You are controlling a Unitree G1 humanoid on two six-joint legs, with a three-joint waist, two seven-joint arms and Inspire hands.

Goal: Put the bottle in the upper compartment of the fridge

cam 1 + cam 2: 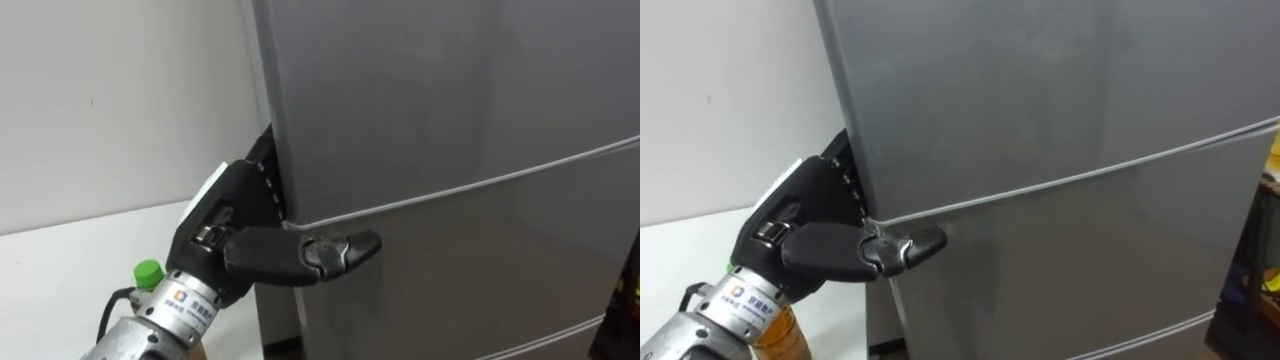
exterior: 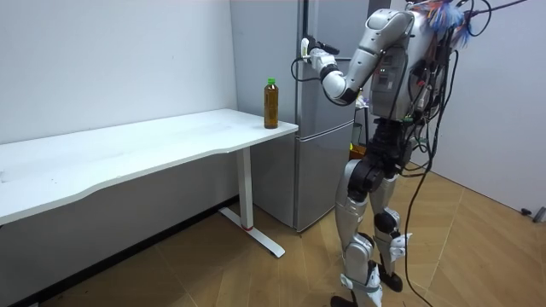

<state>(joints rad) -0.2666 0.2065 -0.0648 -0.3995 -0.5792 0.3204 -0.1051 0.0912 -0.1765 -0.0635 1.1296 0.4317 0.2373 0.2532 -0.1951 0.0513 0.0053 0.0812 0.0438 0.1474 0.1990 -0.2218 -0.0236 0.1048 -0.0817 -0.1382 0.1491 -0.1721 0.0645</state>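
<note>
We read the step in hand as opening the upper door [image 1: 430,90] of the tall grey metal fridge [image 2: 320,145], which takes up the right and centre of the eye views. The robot's left hand [image 1: 240,230] sits at centre left, against the door's left edge. Its thumb lies straight across the grey front, just below the seam [image 1: 480,183] that divides the upper door from the lower door [image 1: 480,280]. The rest of the hand goes behind the door edge, so we cannot tell whether it has closed on the edge or holds anything.

The brown bottle with a green cap [image 2: 271,104] stands upright on the white bench [image 2: 153,145], near the bench end next to the fridge. In the eye views its cap shows at lower left, close beside the left forearm. It is in neither hand.

To do this well, we would make sure the hold is above the seam, so the upper door moves and not the lower. The hinge seems to be on the right, so the pull should follow that arc and not run straight back. We would keep the forearm off the bottle during the swing. The door should open wide enough for the bottle to pass afterwards.
</note>
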